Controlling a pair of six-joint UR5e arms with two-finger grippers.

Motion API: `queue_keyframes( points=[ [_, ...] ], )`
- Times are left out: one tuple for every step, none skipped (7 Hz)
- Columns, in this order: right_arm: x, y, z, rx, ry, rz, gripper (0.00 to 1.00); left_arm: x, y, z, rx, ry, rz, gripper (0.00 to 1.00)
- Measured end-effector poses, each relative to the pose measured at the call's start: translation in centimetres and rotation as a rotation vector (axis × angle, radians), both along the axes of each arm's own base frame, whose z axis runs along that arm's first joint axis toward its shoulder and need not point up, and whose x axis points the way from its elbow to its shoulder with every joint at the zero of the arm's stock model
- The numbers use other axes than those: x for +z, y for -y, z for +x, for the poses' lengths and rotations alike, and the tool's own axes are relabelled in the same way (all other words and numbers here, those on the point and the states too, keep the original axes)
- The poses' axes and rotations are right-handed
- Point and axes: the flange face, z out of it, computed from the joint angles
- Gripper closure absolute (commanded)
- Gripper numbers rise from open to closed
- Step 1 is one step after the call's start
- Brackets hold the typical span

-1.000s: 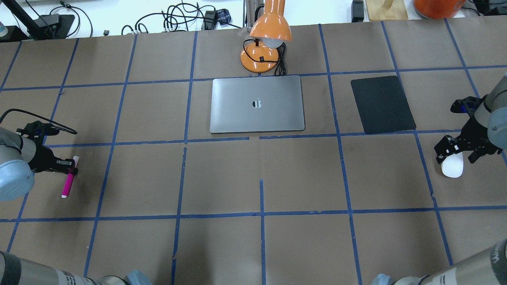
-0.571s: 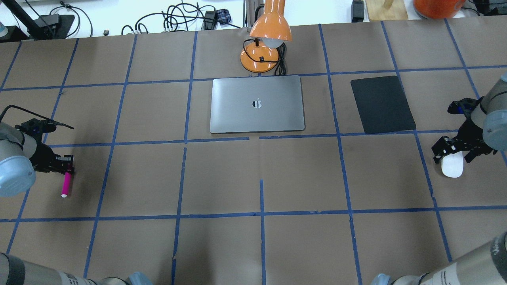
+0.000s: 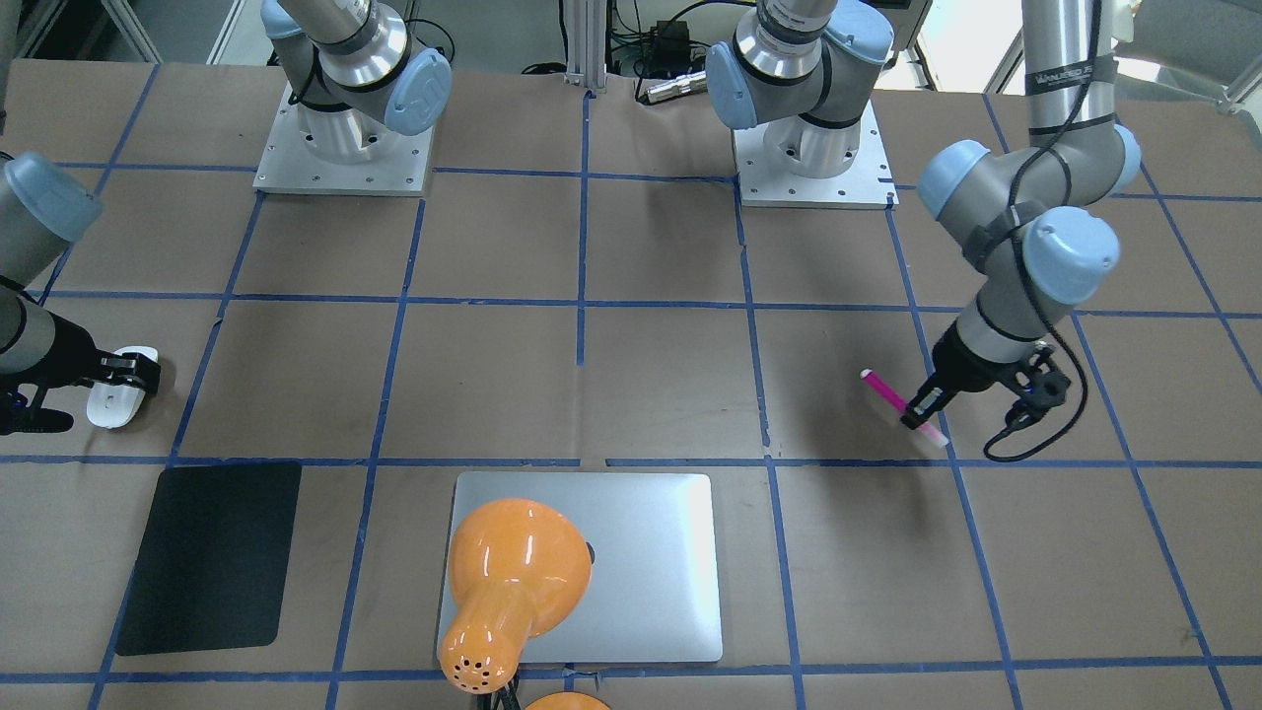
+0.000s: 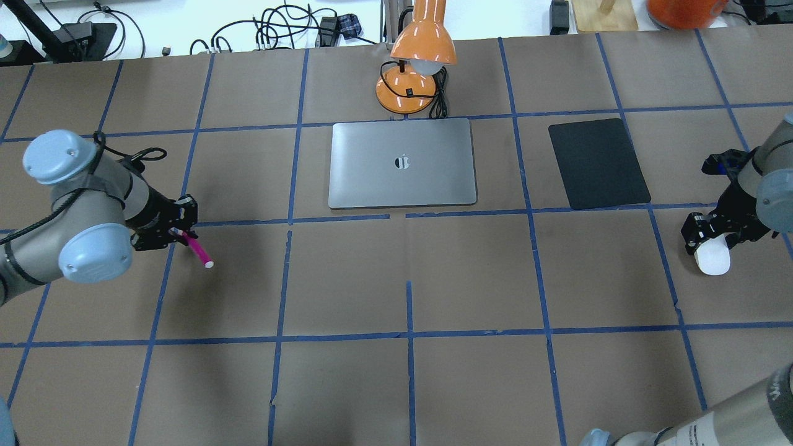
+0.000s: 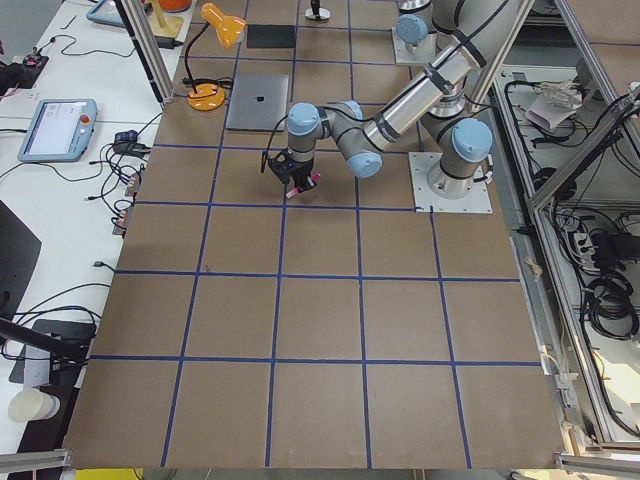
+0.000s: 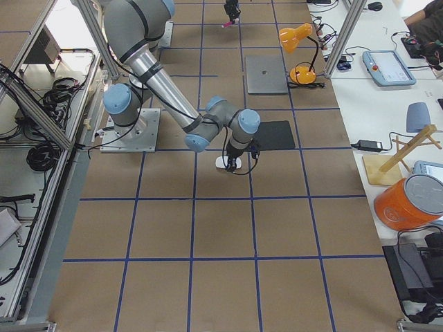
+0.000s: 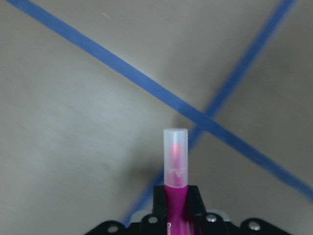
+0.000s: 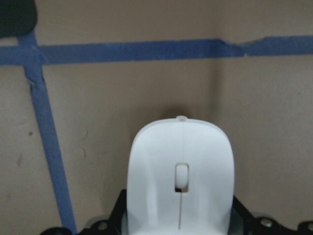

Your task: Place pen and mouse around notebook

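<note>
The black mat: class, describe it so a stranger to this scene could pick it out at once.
Start at the orange lamp at the far edge; the silver laptop lies just before it. Toward the robot's right of that lies the black mat: flat, matte, with no logo.

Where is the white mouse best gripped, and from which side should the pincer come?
Grip the mouse across its two long sides, behind the wheel, coming from above. Its top is a smooth dome, so only the narrow width offers opposing faces; the right pincer straddles it there.
</note>
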Motion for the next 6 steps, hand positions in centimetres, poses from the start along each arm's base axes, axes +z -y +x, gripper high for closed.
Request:
queue_keyframes(
  points=[
    [2.4, 2.3, 0.8, 0.012, -0.026, -0.052, 1.0, 0.1, 0.0, -7.7, 0.111, -0.006, 0.005, 1.0],
    [5.2, 5.7, 3.7, 0.058, -0.048, -0.115, 1.0, 0.4, -0.8, -14.9, 0.223, 0.0, 0.006, 1.0],
    [7.8, 8.8, 7.9, 0.117, -0.062, -0.172, 1.0, 0.2, -2.2, -20.3, 0.36, -0.003, 0.013, 1.0],
    [9.0, 11.2, 11.6, 0.171, -0.054, -0.208, 1.0, -0.3, -3.6, -24.7, 0.476, -0.01, 0.024, 1.0],
    [8.1, 13.0, 14.2, 0.208, -0.026, -0.214, 1.0, -0.7, -4.7, -28.6, 0.529, -0.012, 0.03, 1.0],
    [7.2, 14.3, 15.5, 0.227, -0.01, -0.213, 1.0, -1.0, -5.2, -31.7, 0.542, -0.008, 0.041, 1.0]
  ],
)
